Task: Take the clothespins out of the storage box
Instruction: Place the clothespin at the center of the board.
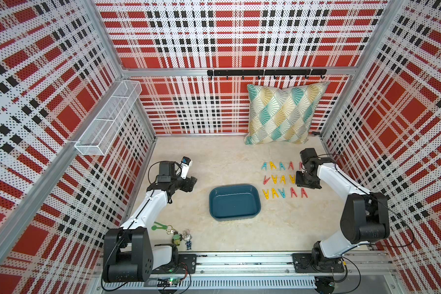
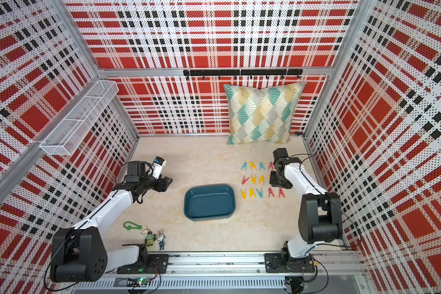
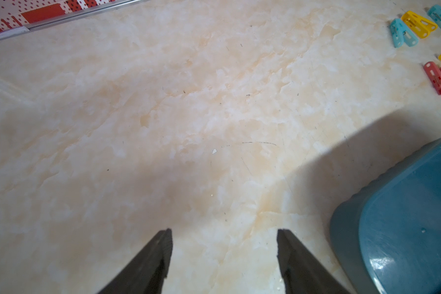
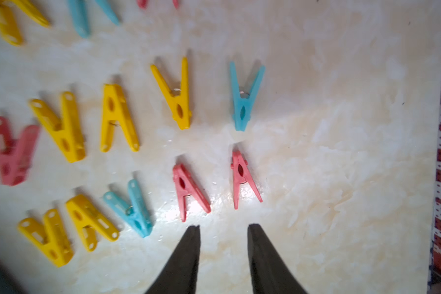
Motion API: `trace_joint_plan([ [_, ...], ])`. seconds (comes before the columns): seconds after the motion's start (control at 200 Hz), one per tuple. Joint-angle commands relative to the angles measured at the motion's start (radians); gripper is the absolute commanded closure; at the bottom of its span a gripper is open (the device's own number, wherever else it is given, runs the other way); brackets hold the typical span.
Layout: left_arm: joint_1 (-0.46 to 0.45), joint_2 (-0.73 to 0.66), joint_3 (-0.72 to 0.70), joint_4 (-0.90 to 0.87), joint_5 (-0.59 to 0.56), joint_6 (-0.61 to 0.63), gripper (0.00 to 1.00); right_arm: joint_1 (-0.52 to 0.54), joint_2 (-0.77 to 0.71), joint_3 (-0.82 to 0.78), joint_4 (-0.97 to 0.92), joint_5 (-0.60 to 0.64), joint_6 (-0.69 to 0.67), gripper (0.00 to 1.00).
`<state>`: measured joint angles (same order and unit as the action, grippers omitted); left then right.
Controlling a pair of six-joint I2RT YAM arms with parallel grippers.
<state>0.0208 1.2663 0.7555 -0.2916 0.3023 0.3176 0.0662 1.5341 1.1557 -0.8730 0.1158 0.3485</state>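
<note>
The storage box (image 1: 234, 203) sits bare in the middle of the desk (image 1: 214, 157) with the clothespins (image 1: 282, 179) laid out in three rows just beside it, so the job looks done; the right hand (image 4: 223, 226) over the rows and the left hand (image 3: 224, 230) are both spread and empty, though the right arm (image 1: 341, 183) hides the row ends from above.

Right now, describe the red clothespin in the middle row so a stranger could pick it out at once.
Find the dark teal storage box at the centre; beside it, toward the right arm, clothespins lie in three rows. At the middle row's end nearest the box lies the red clothespin: tilted, the only red in its row, yellow beside it.
</note>
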Motion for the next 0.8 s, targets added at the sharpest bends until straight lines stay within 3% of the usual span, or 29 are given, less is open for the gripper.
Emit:
trace_joint_plan([
  [0.0, 0.005, -0.03, 0.001, 0.026, -0.026, -0.012, 0.29, -0.008, -0.096, -0.041, 0.145, -0.12, -0.027, 0.56],
  [0.155, 0.007, -0.032, -0.009, 0.064, -0.07, -0.026, 0.28, -0.008, -0.216, -0.153, 0.4, -0.238, -0.047, 0.43],
  [0.291, 0.007, -0.031, -0.021, 0.145, -0.121, -0.055, 0.25, -0.008, -0.273, -0.244, 0.617, -0.263, -0.063, 0.3],
  [0.381, 0.013, -0.053, -0.082, 0.292, -0.158, -0.091, 0.18, -0.008, -0.289, -0.289, 0.732, -0.268, -0.063, 0.25],
  [0.436, 0.017, -0.079, -0.145, 0.409, -0.172, -0.112, 0.01, -0.008, -0.29, -0.305, 0.779, -0.27, -0.063, 0.19],
  [0.476, 0.018, -0.098, -0.198, 0.509, -0.186, -0.136, 0.01, -0.008, -0.284, -0.308, 0.799, -0.27, -0.067, 0.15],
  [0.496, 0.02, -0.109, -0.225, 0.562, -0.192, -0.147, 0.01, -0.007, -0.281, -0.307, 0.804, -0.268, -0.07, 0.03],
  [0.511, 0.021, -0.117, -0.248, 0.601, -0.196, -0.153, 0.01, -0.008, -0.277, -0.305, 0.808, -0.266, -0.072, 0.0],
  [0.651, 0.021, -0.137, -0.402, 0.884, -0.177, -0.171, 0.01, -0.006, -0.265, -0.303, 0.841, -0.265, -0.095, 0.0],
  [0.797, 0.023, -0.026, -0.459, 1.099, -0.196, -0.22, 0.01, -0.005, -0.311, -0.358, 0.94, -0.273, -0.118, 0.0],
])
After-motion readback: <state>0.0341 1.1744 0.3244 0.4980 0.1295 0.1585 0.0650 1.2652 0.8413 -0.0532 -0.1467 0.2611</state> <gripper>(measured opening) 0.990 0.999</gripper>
